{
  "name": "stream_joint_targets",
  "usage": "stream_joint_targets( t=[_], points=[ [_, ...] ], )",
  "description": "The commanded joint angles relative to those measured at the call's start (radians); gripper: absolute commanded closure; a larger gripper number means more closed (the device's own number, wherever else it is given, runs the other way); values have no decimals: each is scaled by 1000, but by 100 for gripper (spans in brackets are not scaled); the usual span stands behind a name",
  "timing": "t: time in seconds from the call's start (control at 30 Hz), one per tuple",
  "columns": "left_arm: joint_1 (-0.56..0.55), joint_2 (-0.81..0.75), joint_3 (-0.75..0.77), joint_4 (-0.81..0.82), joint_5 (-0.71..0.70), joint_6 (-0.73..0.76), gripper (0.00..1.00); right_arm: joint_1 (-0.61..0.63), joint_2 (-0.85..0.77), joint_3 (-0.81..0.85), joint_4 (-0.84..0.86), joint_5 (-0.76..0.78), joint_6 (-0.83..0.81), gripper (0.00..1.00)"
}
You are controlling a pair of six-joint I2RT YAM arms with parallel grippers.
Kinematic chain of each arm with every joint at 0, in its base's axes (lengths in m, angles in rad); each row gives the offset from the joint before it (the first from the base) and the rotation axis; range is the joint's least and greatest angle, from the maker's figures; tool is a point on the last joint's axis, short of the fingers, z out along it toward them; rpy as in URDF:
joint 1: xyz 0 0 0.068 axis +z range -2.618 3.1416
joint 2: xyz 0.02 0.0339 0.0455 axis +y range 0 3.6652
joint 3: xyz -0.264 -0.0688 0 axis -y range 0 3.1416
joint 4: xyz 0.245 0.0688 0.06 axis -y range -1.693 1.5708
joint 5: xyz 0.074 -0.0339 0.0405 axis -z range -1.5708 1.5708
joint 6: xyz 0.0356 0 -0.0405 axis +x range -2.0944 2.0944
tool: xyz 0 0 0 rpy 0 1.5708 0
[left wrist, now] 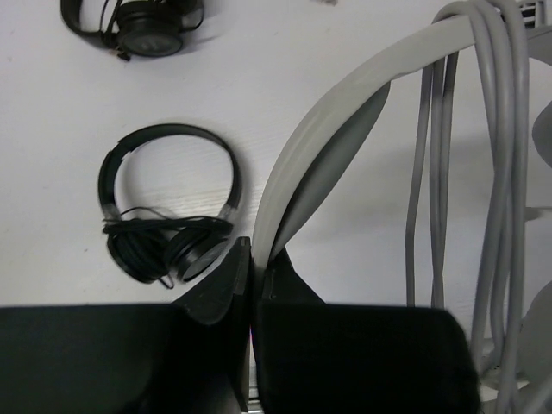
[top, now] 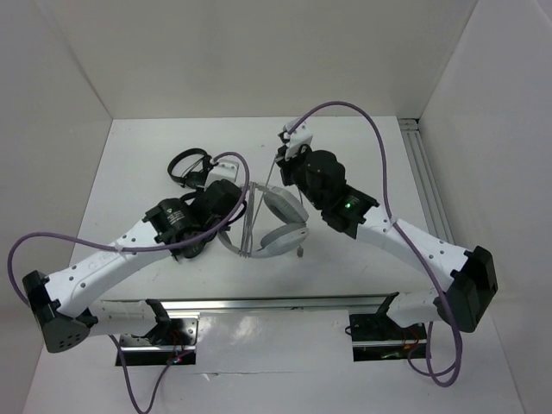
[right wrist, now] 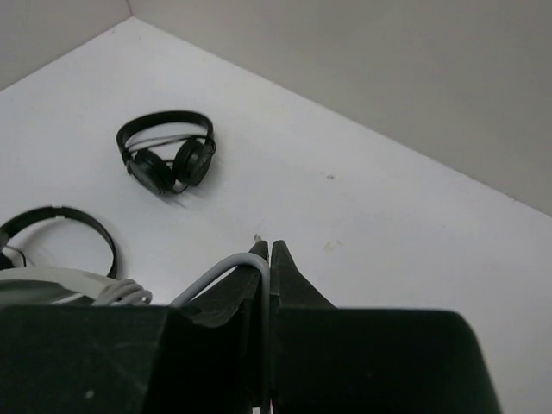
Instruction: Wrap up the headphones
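Winding well calls for steady tension: the left fingers (left wrist: 220, 289) clench the headband (left wrist: 345, 95) of the headphones (top: 276, 226), mid desk (top: 138, 164). At their 12 o'clock the right fingers (right wrist: 233, 297) pinch the cable (right wrist: 220, 266). Each new loop should probably lie snug beside the others.

The large headphones (top: 283, 209) are pale grey-white, and their cable (left wrist: 504, 172) is plain grey. The nearer small headphones (left wrist: 138, 252) are black with silvery band ends; the farther small headphones (left wrist: 142, 30) are all black. The bench (top: 147, 172) is white. The left end effector (left wrist: 250, 259) and right end effector (right wrist: 269, 259) are black. The arms (top: 103, 263) are white with black joints and purple wires (top: 379, 147).
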Motion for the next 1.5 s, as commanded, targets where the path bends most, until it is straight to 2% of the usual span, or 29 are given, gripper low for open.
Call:
stream_joint_targets(
  t=[0.0, 0.07, 0.13, 0.17, 0.23, 0.37, 0.47, 0.63, 0.7, 0.77, 0.8, 0.83, 0.93, 1.07, 1.1, 1.2, 1.37, 1.47],
  points=[
    [-69, -57, -9, -125, 131, 111, 100, -182, 21, 95, 109, -121, 37, 95],
    [-88, -75, -9, -125, 154, 140, 100, -222, 44, 138, 67, -262, 22, 95],
    [-97, -101, 10, -125, 163, 154, 100, -265, 79, 176, 11, -339, 13, 95],
    [-97, -114, 10, -125, 164, 154, 100, -282, 88, 176, -7, -461, -9, 95],
    [-97, -135, 48, -125, 179, 174, 100, -308, 110, 185, -30, -570, -19, 95],
    [-97, -160, 126, -116, 266, 230, 100, -331, 147, 167, -53, -909, -29, 98],
    [-97, -135, 206, -116, 285, 240, 100, -331, 158, 130, 21, -992, 25, 98],
    [-97, -125, 309, -140, 231, 218, 100, -331, 187, 34, 181, -1074, 151, 98],
    [-97, -114, 352, -140, 191, 207, 100, -331, 197, -11, 286, -1114, 218, 94],
    [-97, -88, 404, -165, 177, 195, 100, -320, 237, -43, 374, -1137, 261, 87],
    [-97, -77, 421, -165, 165, 195, 100, -301, 252, -66, 448, -1116, 295, 75],
    [-97, -50, 438, -165, 165, 195, 100, -284, 272, -66, 477, -1106, 304, 70],
    [-97, 3, 525, -177, 150, 186, 100, -218, 387, -53, 559, -1106, 344, 64],
    [-97, 117, 683, -231, 40, 119, 100, -172, 582, -42, 758, -1125, 456, 64],
    [-97, 138, 770, -241, 7, 109, 100, -171, 613, -42, 854, -1125, 480, 64],
    [-97, 208, 942, -277, -45, 89, 100, -162, 722, -42, 953, -1125, 568, 64],
    [-54, 253, 1048, -249, -33, 80, 100, -152, 808, -32, 1086, -1135, 639, 67],
    [-36, 262, 1039, -237, -7, 80, 100, -152, 826, -32, 1134, -1097, 651, 91]
  ],
)
